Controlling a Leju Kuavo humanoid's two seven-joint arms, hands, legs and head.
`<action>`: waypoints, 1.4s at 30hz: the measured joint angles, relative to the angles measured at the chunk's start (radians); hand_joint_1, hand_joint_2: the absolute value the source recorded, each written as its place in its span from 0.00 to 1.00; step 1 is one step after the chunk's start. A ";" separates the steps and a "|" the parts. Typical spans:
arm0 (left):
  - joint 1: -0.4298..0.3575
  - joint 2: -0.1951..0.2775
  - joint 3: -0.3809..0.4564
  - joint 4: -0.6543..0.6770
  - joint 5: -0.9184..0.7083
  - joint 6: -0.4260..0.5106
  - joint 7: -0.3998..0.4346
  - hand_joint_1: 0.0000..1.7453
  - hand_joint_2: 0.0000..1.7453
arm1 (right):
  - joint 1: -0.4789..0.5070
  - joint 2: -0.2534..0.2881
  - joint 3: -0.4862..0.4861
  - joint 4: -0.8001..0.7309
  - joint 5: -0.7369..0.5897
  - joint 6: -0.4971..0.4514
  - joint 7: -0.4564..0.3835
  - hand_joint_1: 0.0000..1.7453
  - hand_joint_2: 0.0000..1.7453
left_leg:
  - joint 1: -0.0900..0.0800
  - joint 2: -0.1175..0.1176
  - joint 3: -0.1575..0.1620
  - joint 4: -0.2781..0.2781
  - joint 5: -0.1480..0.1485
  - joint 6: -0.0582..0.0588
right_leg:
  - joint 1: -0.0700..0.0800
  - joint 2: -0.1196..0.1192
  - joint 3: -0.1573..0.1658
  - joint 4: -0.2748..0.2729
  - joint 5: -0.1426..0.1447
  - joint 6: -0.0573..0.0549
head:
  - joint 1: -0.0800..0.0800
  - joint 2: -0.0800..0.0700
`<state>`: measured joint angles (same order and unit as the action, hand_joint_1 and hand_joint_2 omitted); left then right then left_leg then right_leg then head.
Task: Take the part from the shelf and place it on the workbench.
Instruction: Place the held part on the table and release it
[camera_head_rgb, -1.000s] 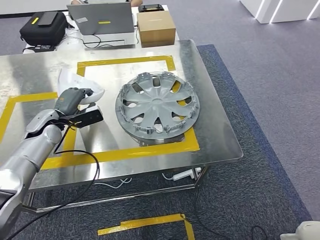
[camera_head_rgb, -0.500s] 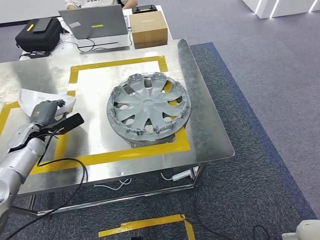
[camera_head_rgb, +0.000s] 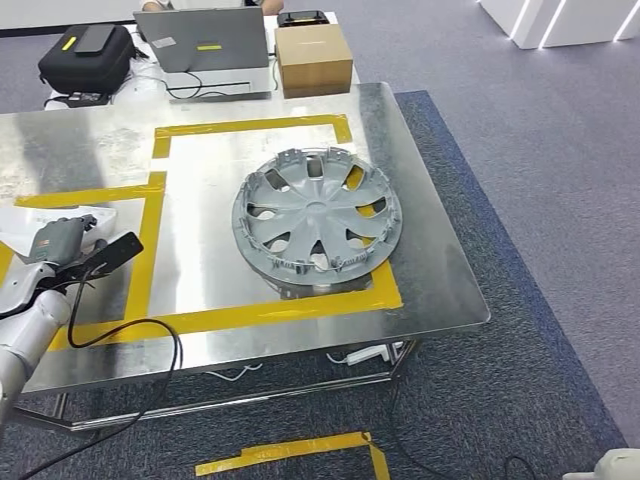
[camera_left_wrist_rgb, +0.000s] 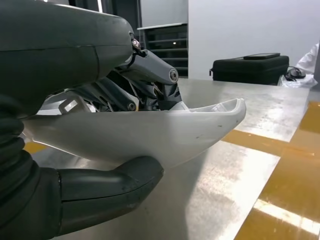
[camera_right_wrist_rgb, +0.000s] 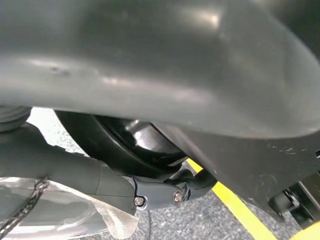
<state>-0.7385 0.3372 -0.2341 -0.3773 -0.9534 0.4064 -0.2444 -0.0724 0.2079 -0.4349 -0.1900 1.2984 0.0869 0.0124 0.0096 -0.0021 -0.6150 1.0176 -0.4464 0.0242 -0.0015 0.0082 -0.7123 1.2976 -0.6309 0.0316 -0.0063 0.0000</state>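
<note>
L hand (camera_head_rgb: 56, 240) pinches white plastic trim part (camera_left_wrist_rgb: 151, 132) at workbench's (camera_head_rgb: 423, 250) 9 o'clock; looks light, stiff, slick—grip mid-body; R hand: can't tell.

The curved white plastic part (camera_left_wrist_rgb: 158, 132) is in my left hand (camera_head_rgb: 56, 240), with my thumb (camera_left_wrist_rgb: 113, 182) under it and my dark fingers (camera_left_wrist_rgb: 151, 75) on its upper side. It is a long shell with a raised rim that narrows to a rounded tip. I hold it just above the shiny metal workbench (camera_head_rgb: 423, 250), near the left edge, beside the yellow tape lines (camera_head_rgb: 143, 255).
</note>
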 joint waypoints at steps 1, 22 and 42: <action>0.002 0.000 0.000 0.001 -0.003 0.000 0.003 1.00 1.00 | -0.002 0.000 0.000 0.000 0.000 0.000 0.000 0.00 0.00 | -0.001 0.000 0.001 0.000 0.000 0.000 | 0.000 0.000 -0.003 0.000 0.015 -0.002 | 0.000 0.000; 0.029 -0.002 0.057 0.003 -0.064 0.053 -0.048 0.00 0.00 | 0.011 0.003 0.000 0.000 0.008 0.000 0.003 0.00 0.00 | 0.007 -0.002 0.010 0.008 -0.007 -0.048 | -0.001 0.004 0.143 -0.297 0.142 -0.024 | -0.008 0.000; 0.037 -0.039 0.120 0.002 -0.063 0.053 -0.139 0.00 0.00 | 0.008 0.004 0.000 0.001 0.014 0.002 0.002 0.00 0.00 | -0.002 -0.001 -0.019 0.061 -0.048 -0.039 | -0.002 0.002 0.126 -0.300 0.167 -0.044 | -0.007 0.000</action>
<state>-0.7016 0.2979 -0.1145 -0.3755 -1.0161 0.4590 -0.3835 -0.0643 0.2122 -0.4349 -0.1892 1.3128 0.0889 0.0148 0.0074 -0.0031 -0.6337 1.0785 -0.4943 -0.0151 -0.0035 0.0100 -0.5860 0.9977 -0.4635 -0.0123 -0.0132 0.0000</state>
